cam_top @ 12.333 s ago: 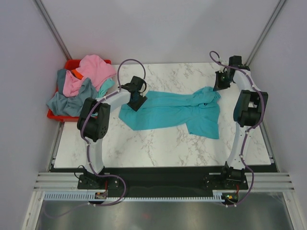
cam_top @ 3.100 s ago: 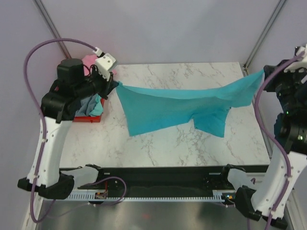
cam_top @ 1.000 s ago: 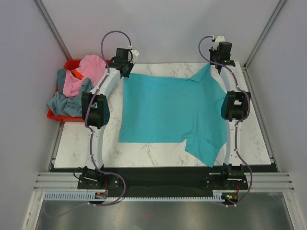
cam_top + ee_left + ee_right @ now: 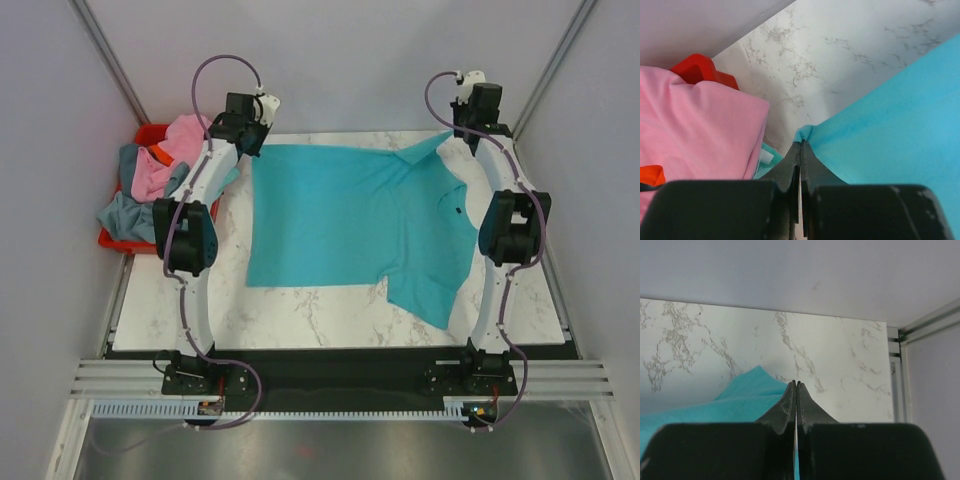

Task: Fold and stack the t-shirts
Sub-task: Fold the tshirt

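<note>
Teal t-shirt lies spread flat on the marble table, one sleeve reaching toward the near edge. At its far corners the left gripper and right gripper each pinch the cloth, fingers pressed together on it. At far left, a pink t-shirt heaps over the red bin.

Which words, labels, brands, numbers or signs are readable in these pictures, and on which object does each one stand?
No text can be read anywhere in these views.
The teal t-shirt carries one small dark mark, too small to read.
The pink t-shirt and the red bin show no print.
</note>
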`<move>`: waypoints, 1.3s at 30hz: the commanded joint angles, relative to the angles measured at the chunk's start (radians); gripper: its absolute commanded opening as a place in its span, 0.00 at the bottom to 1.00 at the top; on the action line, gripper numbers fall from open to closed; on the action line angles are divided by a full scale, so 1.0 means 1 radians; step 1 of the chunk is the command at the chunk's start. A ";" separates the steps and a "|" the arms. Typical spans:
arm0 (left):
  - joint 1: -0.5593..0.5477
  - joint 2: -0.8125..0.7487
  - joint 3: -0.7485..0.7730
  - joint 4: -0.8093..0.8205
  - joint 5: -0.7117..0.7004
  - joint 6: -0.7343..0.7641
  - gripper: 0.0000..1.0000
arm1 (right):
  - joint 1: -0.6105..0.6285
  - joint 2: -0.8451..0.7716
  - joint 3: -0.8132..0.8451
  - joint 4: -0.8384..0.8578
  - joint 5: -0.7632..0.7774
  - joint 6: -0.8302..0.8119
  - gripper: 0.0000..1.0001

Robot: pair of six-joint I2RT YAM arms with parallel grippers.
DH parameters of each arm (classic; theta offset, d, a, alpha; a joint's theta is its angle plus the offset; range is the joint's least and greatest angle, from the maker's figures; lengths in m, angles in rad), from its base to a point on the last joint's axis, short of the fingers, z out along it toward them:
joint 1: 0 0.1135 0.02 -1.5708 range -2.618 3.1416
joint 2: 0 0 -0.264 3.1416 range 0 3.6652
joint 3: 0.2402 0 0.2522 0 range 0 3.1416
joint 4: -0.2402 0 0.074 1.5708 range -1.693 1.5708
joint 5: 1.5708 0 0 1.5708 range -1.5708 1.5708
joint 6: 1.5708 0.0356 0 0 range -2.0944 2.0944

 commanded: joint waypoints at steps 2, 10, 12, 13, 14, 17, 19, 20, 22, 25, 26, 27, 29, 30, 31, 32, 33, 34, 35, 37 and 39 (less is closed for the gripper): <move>-0.007 -0.140 -0.046 -0.037 0.096 -0.012 0.02 | -0.009 -0.193 -0.118 -0.024 -0.034 -0.020 0.00; -0.010 -0.261 -0.195 -0.084 0.135 -0.038 0.02 | -0.006 -0.374 -0.333 -0.085 -0.116 0.014 0.00; -0.010 -0.284 -0.255 -0.086 0.142 -0.049 0.02 | -0.006 -0.414 -0.366 -0.102 -0.133 0.020 0.00; -0.010 -0.304 -0.296 -0.084 0.146 -0.055 0.02 | -0.007 -0.426 -0.397 -0.108 -0.134 0.023 0.00; -0.010 -0.316 -0.315 -0.084 0.149 -0.056 0.02 | -0.007 -0.438 -0.411 -0.113 -0.139 0.019 0.00; -0.010 -0.349 -0.385 -0.083 0.149 -0.066 0.02 | -0.006 -0.487 -0.460 -0.130 -0.139 0.014 0.00; -0.009 -0.364 -0.428 -0.080 0.144 -0.070 0.02 | -0.007 -0.523 -0.486 -0.146 -0.142 0.011 0.00; -0.009 -0.375 -0.440 -0.077 0.143 -0.072 0.02 | -0.006 -0.532 -0.492 -0.154 -0.143 0.011 0.00; -0.009 -0.383 -0.466 -0.071 0.139 -0.073 0.02 | -0.006 -0.564 -0.511 -0.169 -0.151 0.019 0.00; -0.009 -0.390 -0.483 -0.071 0.144 -0.079 0.02 | -0.006 -0.599 -0.537 -0.185 -0.162 0.031 0.00; -0.009 -0.390 -0.487 -0.069 0.147 -0.081 0.02 | -0.006 -0.609 -0.543 -0.189 -0.162 0.032 0.00; -0.009 -0.392 -0.490 -0.071 0.150 -0.082 0.02 | -0.006 -0.625 -0.552 -0.196 -0.163 0.035 0.00; -0.009 -0.393 -0.496 -0.069 0.153 -0.082 0.02 | -0.007 -0.641 -0.581 -0.202 -0.168 0.035 0.00; -0.009 -0.393 -0.497 -0.068 0.155 -0.082 0.02 | -0.007 -0.659 -0.591 -0.209 -0.169 0.035 0.00; -0.009 -0.393 -0.499 -0.069 0.153 -0.082 0.02 | -0.006 -0.667 -0.610 -0.214 -0.174 0.039 0.00; -0.009 -0.390 -0.500 -0.071 0.153 -0.079 0.02 | -0.006 -0.673 -0.620 -0.220 -0.177 0.043 0.00; -0.009 -0.390 -0.503 -0.069 0.153 -0.079 0.02 | -0.006 -0.688 -0.629 -0.229 -0.182 0.045 0.00; -0.007 -0.392 -0.503 -0.069 0.153 -0.079 0.02 | -0.006 -0.698 -0.650 -0.231 -0.185 0.045 0.00; -0.009 -0.390 -0.506 -0.069 0.153 -0.081 0.02 | -0.006 -0.705 -0.661 -0.231 -0.191 0.049 0.00; -0.009 -0.390 -0.511 -0.069 0.155 -0.084 0.02 | -0.006 -0.722 -0.689 -0.232 -0.191 0.051 0.00; -0.009 -0.390 -0.517 -0.069 0.155 -0.086 0.02 | -0.006 -0.731 -0.701 -0.235 -0.189 0.051 0.00</move>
